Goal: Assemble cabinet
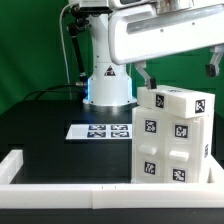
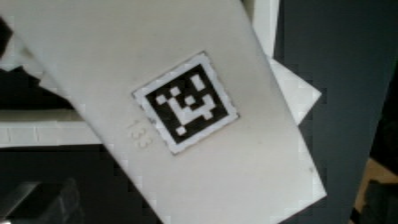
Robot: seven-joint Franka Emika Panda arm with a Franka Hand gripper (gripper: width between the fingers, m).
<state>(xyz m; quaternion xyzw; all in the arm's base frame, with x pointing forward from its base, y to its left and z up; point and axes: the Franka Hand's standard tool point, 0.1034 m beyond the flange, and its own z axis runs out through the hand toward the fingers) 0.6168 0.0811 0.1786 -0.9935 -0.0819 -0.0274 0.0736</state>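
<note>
The cabinet [image 1: 172,140] is a tall white boxy shell with several black-and-white tags. It stands upright on the black table at the exterior view's right, inside the front rail. A white slab with tags forms its top [image 1: 178,100]. My gripper [image 1: 178,72] hangs just above that top, its two dark fingers [image 1: 145,74] spread wide apart with nothing between them. In the wrist view a white tagged face of the cabinet [image 2: 187,105] fills most of the picture, tilted. My fingertips do not show clearly there.
The marker board [image 1: 101,131] lies flat on the table in front of the robot base [image 1: 108,88]. A long white border rail [image 1: 80,192] runs along the front edge and another short one [image 1: 12,165] up the left side.
</note>
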